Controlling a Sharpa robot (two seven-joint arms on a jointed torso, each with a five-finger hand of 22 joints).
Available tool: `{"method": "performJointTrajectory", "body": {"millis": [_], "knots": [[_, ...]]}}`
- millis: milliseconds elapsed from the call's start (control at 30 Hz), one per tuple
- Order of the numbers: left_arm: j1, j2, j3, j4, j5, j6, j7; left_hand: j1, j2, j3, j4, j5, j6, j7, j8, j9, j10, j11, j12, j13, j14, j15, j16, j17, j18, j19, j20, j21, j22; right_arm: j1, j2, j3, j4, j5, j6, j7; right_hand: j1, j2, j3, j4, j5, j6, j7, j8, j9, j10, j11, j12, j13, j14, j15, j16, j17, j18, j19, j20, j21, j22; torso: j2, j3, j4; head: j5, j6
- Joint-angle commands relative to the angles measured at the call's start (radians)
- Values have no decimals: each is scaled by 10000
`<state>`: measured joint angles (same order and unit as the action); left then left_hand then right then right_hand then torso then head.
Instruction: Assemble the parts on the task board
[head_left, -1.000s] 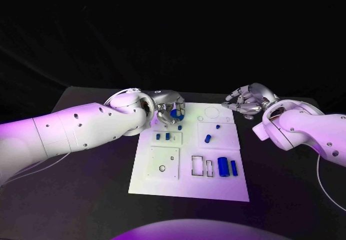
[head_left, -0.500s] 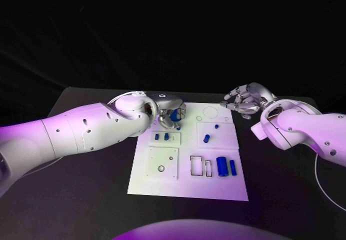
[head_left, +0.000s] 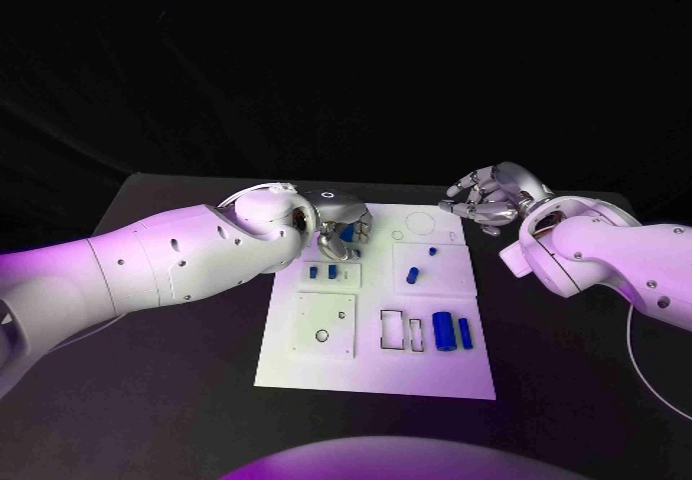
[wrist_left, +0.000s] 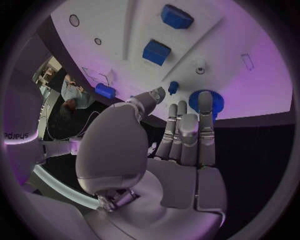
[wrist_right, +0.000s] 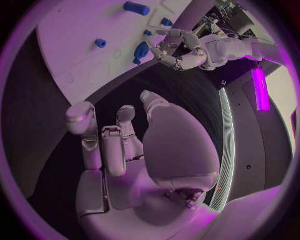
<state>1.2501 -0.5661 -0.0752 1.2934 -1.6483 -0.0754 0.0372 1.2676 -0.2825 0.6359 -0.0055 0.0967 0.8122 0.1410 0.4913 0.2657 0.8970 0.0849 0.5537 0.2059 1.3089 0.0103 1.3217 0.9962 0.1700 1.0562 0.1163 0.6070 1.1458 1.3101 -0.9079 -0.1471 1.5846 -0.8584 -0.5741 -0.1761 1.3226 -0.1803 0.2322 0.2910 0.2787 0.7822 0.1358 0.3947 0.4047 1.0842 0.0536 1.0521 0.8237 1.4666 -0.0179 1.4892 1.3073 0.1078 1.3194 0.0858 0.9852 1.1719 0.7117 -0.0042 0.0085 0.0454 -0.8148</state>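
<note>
White task board (head_left: 378, 372) lies flat on black table (head_left: 173, 360).

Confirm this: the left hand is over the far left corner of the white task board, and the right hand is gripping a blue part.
Wrong on the right hand. The right wrist view shows it holding nothing, off the white task board over the black table. The left hand is over the board's far left corner, as stated.
</note>
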Motion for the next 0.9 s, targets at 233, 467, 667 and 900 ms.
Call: {"method": "performJointTrajectory", "body": {"millis": [233,467,667,900], "knots": [[-90,176,-6,-183,-66,358,19,164,231,323,-116,-114,313,-15,-161,-12,291,-17,-149,-166,182,-15,250,139,101,138,0,156,179,-5,17,0,13,-39,-20,99,-76,-41,54,-2,41,-83,10,35,-15,-58,11,-70,-9,500,10,-56,779,202,-68,31,-48,-15,-13,3,1,-6,-23],[-155,298,-15,-345,-64,464,-55,180,256,421,-151,-129,410,-35,-233,-18,405,-39,-196,-231,316,-24,407,310,63,294,-8,434,362,-5,22,0,17,-39,-13,98,-78,-40,62,-2,52,-81,10,43,-16,-49,11,-67,-4,500,10,-57,780,201,-65,31,-44,-10,-10,3,-3,0,-22],[-190,391,-19,-468,-54,515,-115,172,255,456,-165,-146,422,-37,-286,-27,409,-36,-241,-268,336,-30,447,316,55,331,-14,508,426,-5,25,0,22,-39,-18,109,-79,-39,66,-2,57,-79,10,46,-16,-39,10,-60,5,503,10,-52,790,196,-55,31,-24,4,-10,3,4,-8,-20],[-208,446,-21,-549,-47,605,-231,196,341,540,-177,-177,470,-36,-338,-28,451,-43,-274,-306,386,-36,522,385,38,396,-20,635,526,-5,31,0,21,-39,-20,114,-79,-39,66,-2,57,-79,10,46,-16,-39,10,-60,5,503,10,-52,790,196,-55,31,-24,4,-6,-4,7,-10,-23]]}}
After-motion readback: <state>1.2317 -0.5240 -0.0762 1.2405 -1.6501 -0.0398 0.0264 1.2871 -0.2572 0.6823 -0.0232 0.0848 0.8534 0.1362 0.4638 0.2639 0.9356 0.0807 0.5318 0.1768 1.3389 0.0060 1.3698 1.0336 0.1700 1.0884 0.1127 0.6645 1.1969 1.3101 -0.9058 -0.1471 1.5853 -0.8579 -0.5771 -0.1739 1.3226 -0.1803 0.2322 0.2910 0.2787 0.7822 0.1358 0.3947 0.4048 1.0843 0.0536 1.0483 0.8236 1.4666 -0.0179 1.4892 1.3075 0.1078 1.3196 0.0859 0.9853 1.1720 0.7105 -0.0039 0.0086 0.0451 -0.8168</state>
